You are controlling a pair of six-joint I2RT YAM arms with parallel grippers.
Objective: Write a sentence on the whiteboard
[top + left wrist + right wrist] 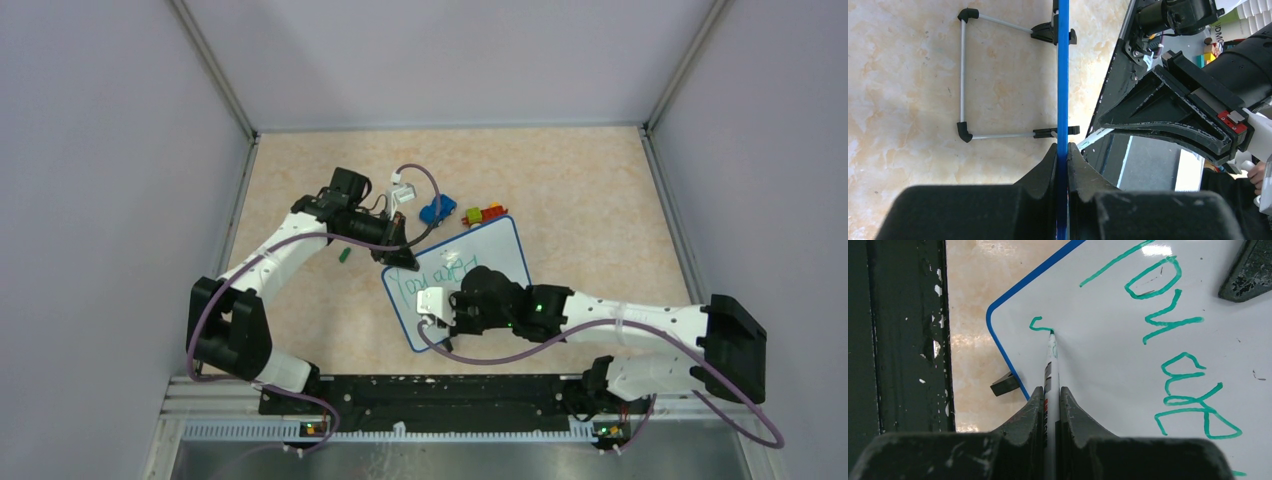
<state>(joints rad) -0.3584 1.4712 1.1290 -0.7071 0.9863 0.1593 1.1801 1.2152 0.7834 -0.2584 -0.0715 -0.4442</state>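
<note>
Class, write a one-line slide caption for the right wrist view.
Right gripper holds a marker tip-down on the whiteboard, at a short stroke beside the green handwritten sentence.

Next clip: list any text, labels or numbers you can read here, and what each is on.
"You are": green handwriting on the whiteboard.
Short green stroke at the marker tip: not yet a letter.
Print on the marker barrel: too small to read.
Lettering on a background item, left wrist view: blurred, partly cut off.
</note>
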